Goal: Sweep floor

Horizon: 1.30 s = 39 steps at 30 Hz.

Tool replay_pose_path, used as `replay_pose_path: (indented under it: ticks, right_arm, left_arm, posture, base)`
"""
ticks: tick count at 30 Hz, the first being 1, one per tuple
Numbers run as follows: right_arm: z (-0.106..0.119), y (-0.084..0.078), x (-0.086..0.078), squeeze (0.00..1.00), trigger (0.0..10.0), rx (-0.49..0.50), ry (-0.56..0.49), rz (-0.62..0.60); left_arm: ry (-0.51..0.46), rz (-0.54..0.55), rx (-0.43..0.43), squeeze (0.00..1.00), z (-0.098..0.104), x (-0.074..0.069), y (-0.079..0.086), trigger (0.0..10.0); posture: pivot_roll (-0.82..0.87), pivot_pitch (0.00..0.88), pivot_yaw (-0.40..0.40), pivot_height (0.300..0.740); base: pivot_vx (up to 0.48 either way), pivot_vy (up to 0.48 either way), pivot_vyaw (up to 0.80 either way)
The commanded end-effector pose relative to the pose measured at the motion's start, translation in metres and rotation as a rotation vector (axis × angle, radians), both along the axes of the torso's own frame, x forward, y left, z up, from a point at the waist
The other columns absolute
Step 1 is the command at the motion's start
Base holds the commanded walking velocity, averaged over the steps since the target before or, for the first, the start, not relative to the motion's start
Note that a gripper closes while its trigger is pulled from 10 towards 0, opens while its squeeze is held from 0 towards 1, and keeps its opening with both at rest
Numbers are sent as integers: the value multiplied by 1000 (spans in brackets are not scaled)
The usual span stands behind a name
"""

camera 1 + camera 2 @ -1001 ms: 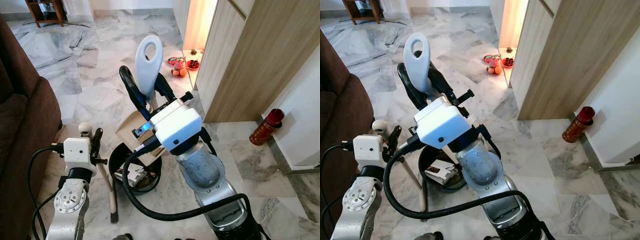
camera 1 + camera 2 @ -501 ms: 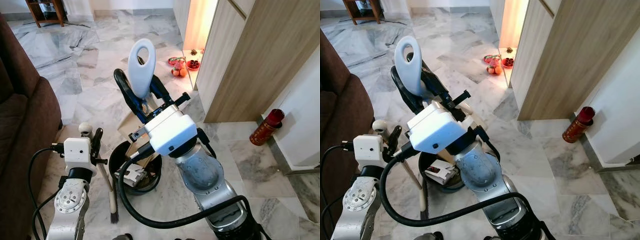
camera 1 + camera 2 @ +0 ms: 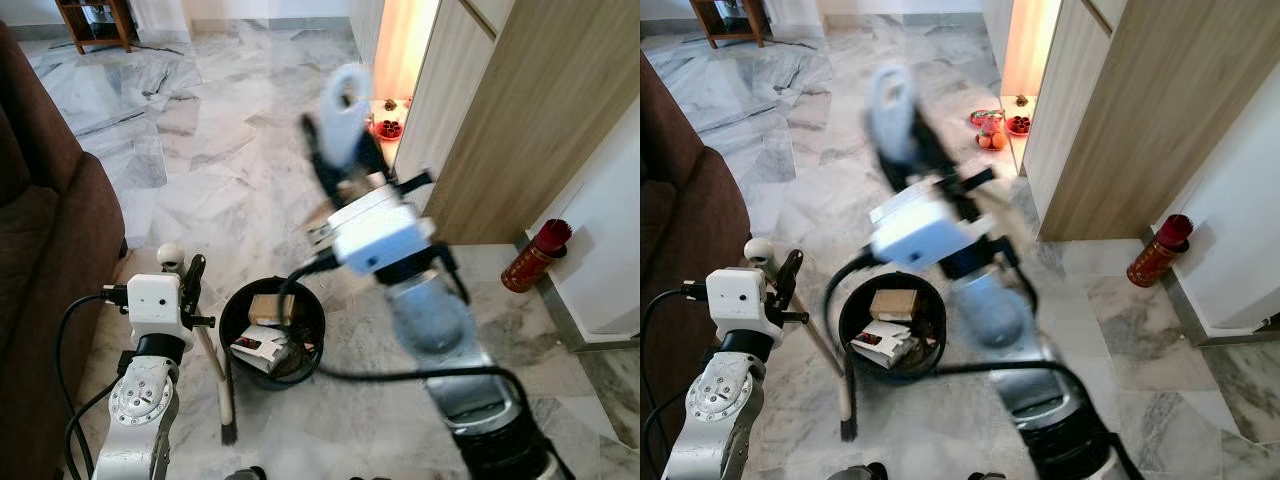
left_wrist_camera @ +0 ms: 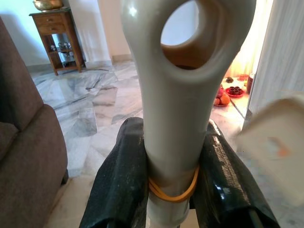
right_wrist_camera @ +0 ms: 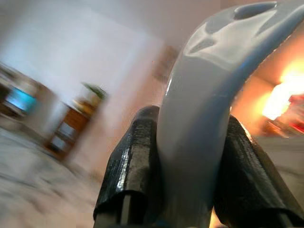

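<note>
Marble floor (image 3: 200,150); sofa (image 3: 50,230) leftward; bin (image 3: 270,330) between grippers pinching broom (image 3: 215,370), dustpan handle (image 3: 345,100).

Right tool (image 3: 335,150) raised, blurred; left tool (image 3: 190,280) low.

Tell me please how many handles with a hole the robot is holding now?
2. The left pincer is shut on the broom handle, near the sofa. The right pincer is shut on the dustpan handle, raised above the floor toward the cabinet. The dustpan's lower part is blurred.
</note>
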State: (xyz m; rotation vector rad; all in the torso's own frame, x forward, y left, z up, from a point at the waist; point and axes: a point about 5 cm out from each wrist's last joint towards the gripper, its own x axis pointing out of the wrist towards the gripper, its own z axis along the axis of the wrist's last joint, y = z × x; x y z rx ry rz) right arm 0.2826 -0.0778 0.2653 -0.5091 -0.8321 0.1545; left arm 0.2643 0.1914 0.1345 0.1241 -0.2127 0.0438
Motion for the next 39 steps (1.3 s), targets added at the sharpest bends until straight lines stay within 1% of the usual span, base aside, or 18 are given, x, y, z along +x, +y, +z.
replay_pose_path:
  ticks: [1, 3, 5, 6, 7, 11, 12, 13, 14, 16, 18, 19, 22, 24, 26, 29, 34, 39]
  right_arm:
    - [-4, -17, 7, 0, 10000, 25, 15, -79]
    - [-12, -25, 12, 0, 10000, 44, 58, -101]
    - [-26, -38, 18, 0, 10000, 114, 132, -142]
    - [-40, -49, 23, 0, 10000, 190, 204, -169]
    - [-45, -52, 24, 0, 10000, 207, 224, -176]
    - [-60, -58, 26, 0, 10000, 194, 260, -203]
    - [-66, -61, 27, 0, 10000, 217, 285, -211]
    - [-78, -67, 29, 0, 10000, 262, 334, -232]
    - [-78, -67, 29, 0, 10000, 262, 334, -232]
    - [-98, -76, 30, 0, 10000, 274, 394, -276]
    - [-104, -79, 30, 0, 10000, 297, 419, -286]
    - [-112, -83, 31, 0, 10000, 318, 448, -297]
    - [-118, -86, 31, 0, 10000, 337, 469, -308]
    - [-133, -94, 30, 0, 10000, 353, 511, -333]
    - [-136, -95, 29, 0, 10000, 353, 518, -335]
    - [-145, -99, 28, 0, 10000, 383, 548, -342]
    - [-152, -104, 24, 0, 10000, 367, 553, -356]
    - [-156, -109, 25, 0, 10000, 417, 570, -368]
  left_arm:
    - [-46, 3, 16, 0, 7, -1, 0, 10000]
    - [-45, 2, 17, 0, 7, -1, 0, 10000]
    - [-43, -2, 19, 0, 7, -1, 0, 10000]
    - [-42, -4, 19, 0, 7, -2, 0, 10000]
    - [-42, -4, 19, 0, 7, -2, 0, 10000]
    - [-40, -7, 21, 0, 6, -3, 0, 10000]
    - [-39, -9, 22, 0, 6, -3, 0, 10000]
    - [-35, -16, 24, 0, 6, -4, 0, 10000]
    - [-35, -16, 24, 0, 6, -4, 0, 10000]
    - [-32, -19, 23, 0, 5, -5, -1, 10000]
    - [-31, -21, 22, 0, 4, -5, -1, 10000]
    - [-30, -25, 21, 0, 4, -6, -2, 10000]
    - [-29, -27, 21, 0, 4, -6, -2, 10000]
    - [-27, -30, 18, 0, 4, -6, -3, 10000]
    - [-27, -30, 18, 0, 3, -6, -2, 10000]
    - [-25, -32, 18, 0, 3, -6, -2, 10000]
    - [-20, -34, 18, 0, 2, -6, -1, 10000]
    - [-15, -46, 9, 0, 1, -6, -4, 10000]
  posture:
    - [175, 167, -27, 740]
    - [175, 164, -26, 740]
    - [174, 162, -25, 740]
    - [174, 161, -24, 740]
    - [174, 161, -24, 740]
    - [176, 155, -22, 740]
    - [176, 153, -21, 740]
    - [177, 153, -21, 740]
    - [177, 153, -21, 740]
    - [179, 149, -21, 740]
    - [177, 147, -22, 740]
    - [177, 145, -22, 740]
    - [178, 145, -22, 740]
    - [181, 144, -21, 740]
    - [181, 144, -21, 740]
    - [187, 145, -19, 740]
    - [180, 149, -14, 740]
    - [179, 158, -13, 740]
  base:
    - [0, 0, 0]
    - [0, 0, 0]
    - [0, 0, 0]
    - [0, 0, 0]
    - [0, 0, 0]
    - [0, 0, 0]
    - [0, 0, 0]
    - [0, 0, 0]
    - [0, 0, 0]
    - [0, 0, 0]
    - [0, 0, 0]
    - [0, 0, 0]
    - [0, 0, 0]
    - [0, 0, 0]
    - [0, 0, 0]
    - [0, 0, 0]
    - [0, 0, 0]
    - [0, 0, 0]
